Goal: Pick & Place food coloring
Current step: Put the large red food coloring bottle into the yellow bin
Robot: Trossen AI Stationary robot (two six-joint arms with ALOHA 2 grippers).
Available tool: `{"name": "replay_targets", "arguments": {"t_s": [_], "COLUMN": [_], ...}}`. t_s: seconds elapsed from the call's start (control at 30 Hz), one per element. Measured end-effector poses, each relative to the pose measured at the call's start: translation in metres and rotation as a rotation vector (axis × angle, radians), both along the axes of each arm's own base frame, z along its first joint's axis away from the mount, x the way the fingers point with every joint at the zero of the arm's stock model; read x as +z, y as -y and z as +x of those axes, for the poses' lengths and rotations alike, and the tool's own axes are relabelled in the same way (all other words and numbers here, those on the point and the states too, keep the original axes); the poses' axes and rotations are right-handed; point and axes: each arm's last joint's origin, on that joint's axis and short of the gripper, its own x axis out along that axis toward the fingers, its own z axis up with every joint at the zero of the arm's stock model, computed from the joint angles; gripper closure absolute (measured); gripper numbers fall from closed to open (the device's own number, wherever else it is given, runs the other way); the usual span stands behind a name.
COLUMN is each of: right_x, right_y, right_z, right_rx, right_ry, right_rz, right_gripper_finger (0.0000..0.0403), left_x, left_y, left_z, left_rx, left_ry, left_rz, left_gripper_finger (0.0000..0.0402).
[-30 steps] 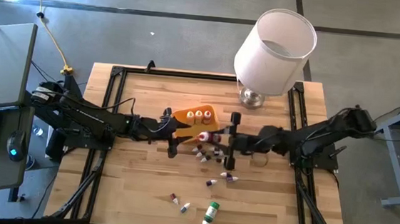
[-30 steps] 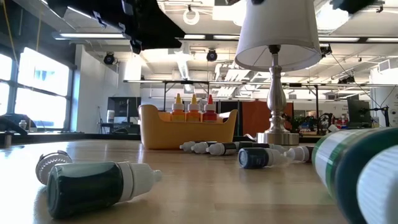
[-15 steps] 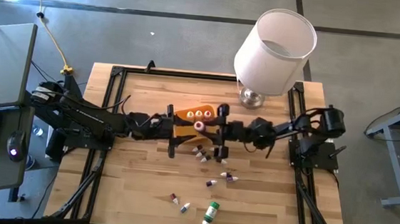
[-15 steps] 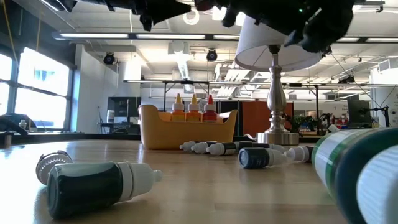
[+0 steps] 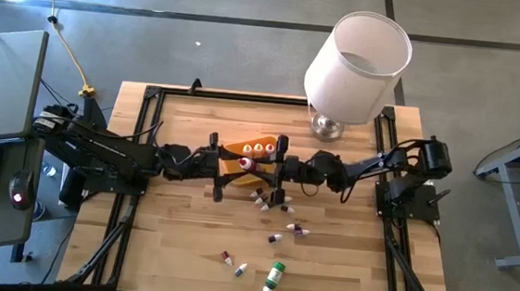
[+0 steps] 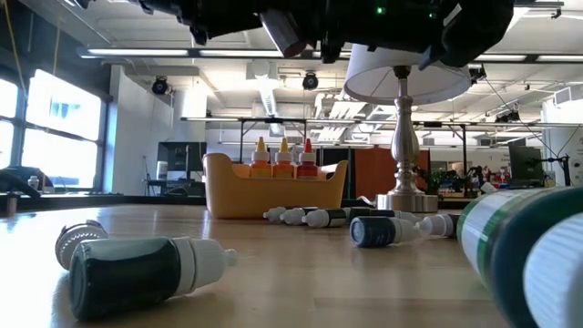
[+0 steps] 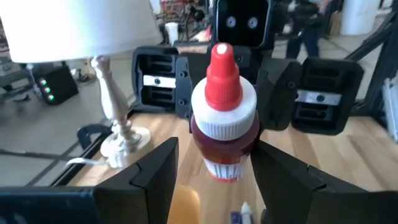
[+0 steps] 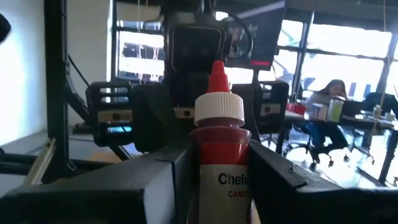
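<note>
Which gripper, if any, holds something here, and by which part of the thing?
The right gripper holds a red food coloring bottle by its body, nozzle up. The left gripper is open, holding nothing.

I see the orange tray (image 5: 240, 158) directly under the two grippers where they meet over the wooden table (image 5: 178, 241). Behind the right gripper stands the lamp (image 5: 355, 60) on its silver base. A person (image 8: 329, 102) sits at a desk far beyond them.
</note>
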Motion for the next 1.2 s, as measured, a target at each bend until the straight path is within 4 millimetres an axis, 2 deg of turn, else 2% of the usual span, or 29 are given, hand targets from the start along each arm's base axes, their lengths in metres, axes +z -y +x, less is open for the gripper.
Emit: {"name": "replay_targets", "arguments": {"t_s": [0.3, 0.57, 1.03, 1.2], "right_x": [-0.008, -0.016, -0.019, -0.016], "right_y": [0.002, 0.003, -0.001, -0.001], "right_z": [0.001, 0.001, 0.001, 0.001], "right_rx": [-0.081, -0.147, -0.138, -0.113], "right_ry": [-0.096, -0.157, -0.194, -0.172], "right_rz": [0.027, -0.029, -0.031, -0.031], "right_gripper_finger": [0.0281, 0.0281, 0.0281, 0.0281], "left_x": [-0.005, -0.008, -0.012, -0.012], "left_y": [0.000, 0.001, 0.001, 0.001], "left_z": [-0.001, -0.002, -0.002, -0.002], "left_rx": [-0.003, -0.054, -0.038, -0.038], "left_ry": [-0.042, -0.087, -0.117, -0.118], "left_rz": [-0.024, -0.073, -0.063, -0.063], "left_gripper_finger": [0.0205, 0.0204, 0.0205, 0.0230]}}
